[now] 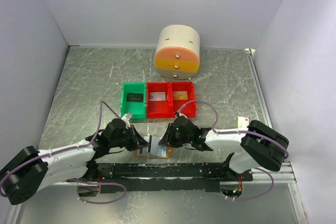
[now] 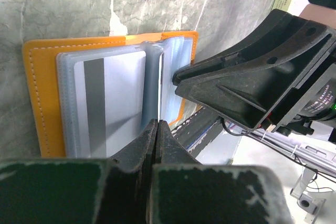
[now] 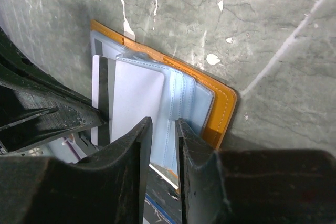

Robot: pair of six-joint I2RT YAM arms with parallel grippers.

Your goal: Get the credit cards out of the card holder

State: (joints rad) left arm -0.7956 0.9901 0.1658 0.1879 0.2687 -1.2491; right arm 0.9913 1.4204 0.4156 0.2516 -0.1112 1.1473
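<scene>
Credit card (image 2: 113,98) at stake here is the silver-grey one with a dark stripe down its length. It is at the left gripper's fingertips, raised over the middle of the open card holder (image 2: 39,93). That holder lies flat on the marbled table (image 1: 220,87), close to the arm bases and right between the 2 claws.

The left gripper (image 2: 156,128) is the nearer one. The card's long axis runs parallel to the fold and points straight back at its tips. Its jaws are pressed fully together over the middle of the holder, at the card's striped long edge. They seem to nip the card itself.

The right gripper (image 3: 161,124) stands over the other page with a narrow gap, pale blue leaves between its fingers, and appears to be letting them go.

The holder is orange-tan with stitched edges and soft, layered pale blue pockets; the card is thin, stiff and glossy, and likely slippery
</scene>
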